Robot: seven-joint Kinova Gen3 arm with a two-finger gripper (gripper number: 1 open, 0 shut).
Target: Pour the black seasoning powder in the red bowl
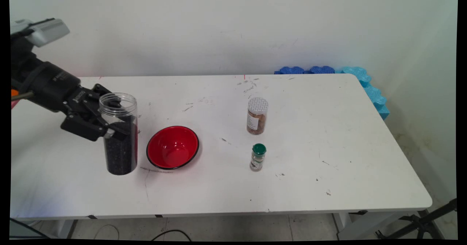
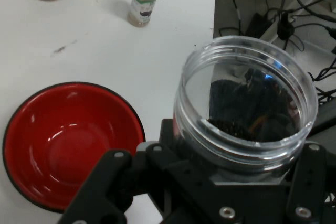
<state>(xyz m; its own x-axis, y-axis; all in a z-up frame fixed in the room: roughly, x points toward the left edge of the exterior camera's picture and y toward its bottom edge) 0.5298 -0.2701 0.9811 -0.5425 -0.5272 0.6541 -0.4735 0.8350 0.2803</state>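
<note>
I have the black two-finger tool (image 1: pixel 109 123) clamped around a tall clear plastic jar (image 1: pixel 119 135), lidless and filled about two-thirds with fine black grains. The jar sits near the left end of the white bench (image 1: pixel 328 146), upright or close to it; I cannot tell whether its base touches the surface. The fingers grip its smooth wall just below the threaded rim.

Just to its right lies a glossy red bowl with a black outside and rim (image 1: pixel 172 147), round, shallow and empty. Further toward the bench's middle stands a small clear jar of brown contents with a silvery patterned lid (image 1: pixel 257 115), and nearer the front edge a slimmer spice bottle with a green cap (image 1: pixel 258 157). Crinkled blue foam (image 1: pixel 365 81) lines the far right corner.

The hand view looks down into the jar's open mouth (image 2: pixel 247 93), showing the grains piled unevenly against one side. It also shows the bowl's (image 2: pixel 71 142) shiny interior and, beyond the bench edge, tangled black cables (image 2: pixel 283 14) on the floor.
</note>
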